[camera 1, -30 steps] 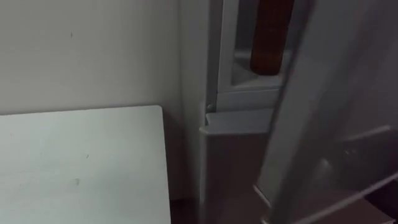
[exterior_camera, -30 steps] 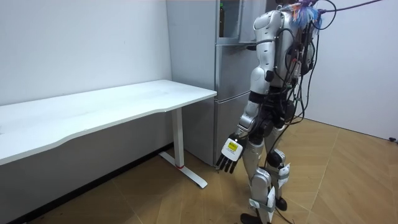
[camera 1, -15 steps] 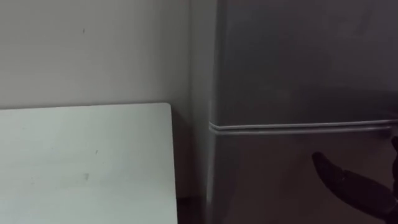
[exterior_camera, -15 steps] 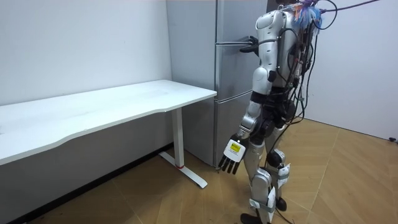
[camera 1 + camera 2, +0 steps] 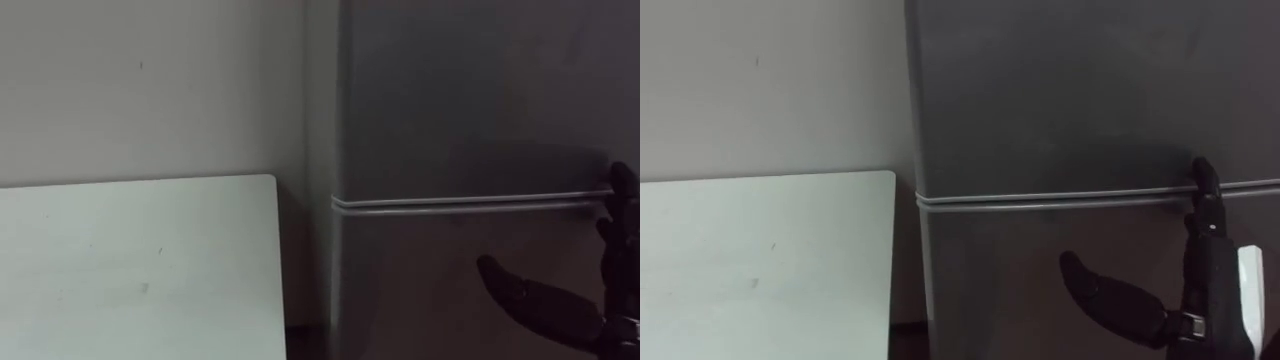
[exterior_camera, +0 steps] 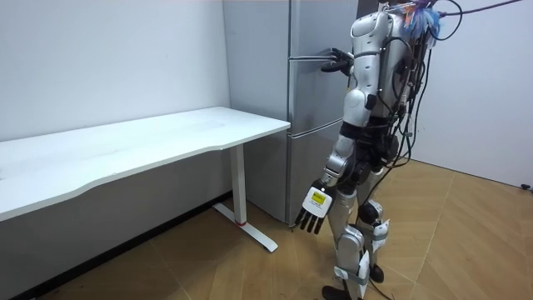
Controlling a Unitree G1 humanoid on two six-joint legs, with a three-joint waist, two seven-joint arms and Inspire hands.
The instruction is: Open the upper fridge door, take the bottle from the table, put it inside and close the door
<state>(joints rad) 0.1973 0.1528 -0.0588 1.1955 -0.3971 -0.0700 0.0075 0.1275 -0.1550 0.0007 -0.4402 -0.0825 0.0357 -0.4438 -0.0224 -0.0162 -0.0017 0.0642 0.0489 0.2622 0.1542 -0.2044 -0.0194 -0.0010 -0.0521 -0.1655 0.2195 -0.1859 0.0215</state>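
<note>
The dark fingers [image 5: 1203, 215] of my right hand [image 5: 1196, 300] are straight and released, tips at the ridged seam [image 5: 1040, 198] between the shut doors of the smooth grey fridge [image 5: 1060, 100]. My left hand [image 6: 315, 208] hangs loose before the fridge. A flat white desk [image 5: 750, 270] stands left of it. Neither hand holds the bottle; I cannot tell where it is.

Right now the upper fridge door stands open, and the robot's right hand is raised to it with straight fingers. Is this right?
Not quite: the upper fridge door is shut, as the room view shows. The right hand is raised to it with straight fingers.
</note>
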